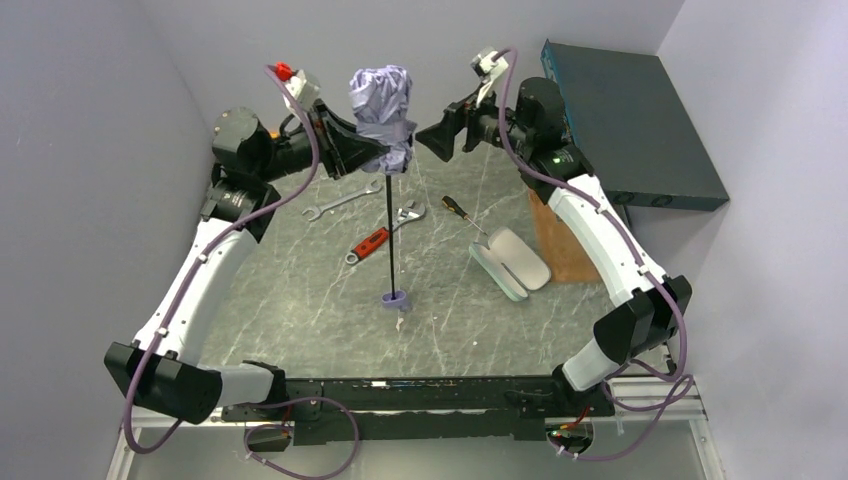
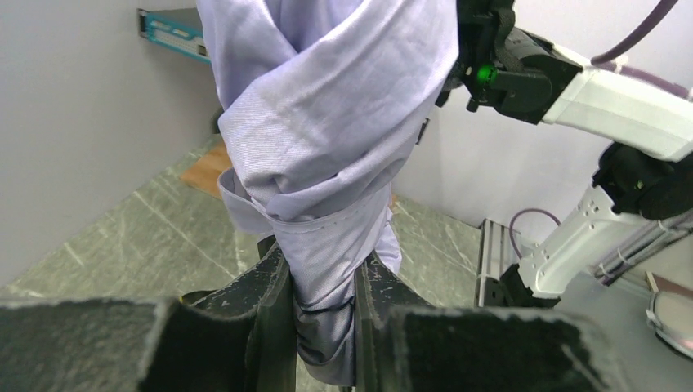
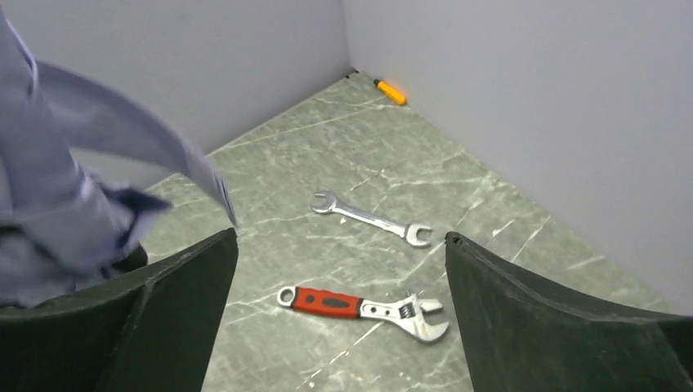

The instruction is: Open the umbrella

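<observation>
The umbrella (image 1: 382,110) is held high above the table, its lavender fabric still bunched and folded. Its thin black shaft (image 1: 388,235) hangs straight down to the small lavender handle (image 1: 395,299) near the tabletop. My left gripper (image 1: 372,150) is shut on the lower part of the fabric bundle (image 2: 327,269), with fabric pinched between both fingers. My right gripper (image 1: 432,140) is open and empty, just right of the bundle. In the right wrist view the gripper (image 3: 339,278) has wide jaws, and the fabric (image 3: 73,204) shows at the left edge.
An adjustable wrench with a red grip (image 1: 372,242), a silver spanner (image 1: 338,203) and a screwdriver (image 1: 462,212) lie on the marbled table. A mint-green oval case (image 1: 510,263) lies right of them, beside a brown block (image 1: 560,240). A dark box (image 1: 625,120) sits back right.
</observation>
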`<action>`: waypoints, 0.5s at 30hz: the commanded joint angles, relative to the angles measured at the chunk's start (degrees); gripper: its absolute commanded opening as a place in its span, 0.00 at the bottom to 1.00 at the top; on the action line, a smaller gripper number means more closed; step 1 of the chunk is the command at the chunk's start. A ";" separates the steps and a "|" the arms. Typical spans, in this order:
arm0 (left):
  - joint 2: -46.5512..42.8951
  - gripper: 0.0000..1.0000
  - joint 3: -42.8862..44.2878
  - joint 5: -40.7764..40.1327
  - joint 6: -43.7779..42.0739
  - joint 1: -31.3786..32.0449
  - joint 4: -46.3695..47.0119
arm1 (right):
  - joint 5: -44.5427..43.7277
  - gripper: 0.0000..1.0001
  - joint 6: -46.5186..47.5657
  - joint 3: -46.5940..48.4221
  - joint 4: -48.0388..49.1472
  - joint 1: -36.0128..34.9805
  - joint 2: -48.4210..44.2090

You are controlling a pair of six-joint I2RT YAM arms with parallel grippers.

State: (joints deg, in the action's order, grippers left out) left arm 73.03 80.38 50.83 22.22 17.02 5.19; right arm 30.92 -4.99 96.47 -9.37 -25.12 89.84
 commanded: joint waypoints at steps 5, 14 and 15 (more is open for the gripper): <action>-0.26 0.00 1.79 -8.27 14.09 -6.61 10.79 | 15.23 0.98 -8.51 -2.92 2.27 3.48 -1.66; 2.44 0.00 3.39 -10.20 17.64 -6.56 15.49 | 20.14 0.96 0.07 2.03 -4.93 -5.76 3.50; 2.60 0.00 3.72 -10.03 17.60 -6.56 15.47 | 20.01 0.96 1.72 3.11 -6.15 -6.56 4.28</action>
State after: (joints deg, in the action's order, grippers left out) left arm 75.68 80.38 42.59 37.08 10.33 13.37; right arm 48.18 -10.50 94.43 -11.70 -28.71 91.72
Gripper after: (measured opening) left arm 0.248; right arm 0.962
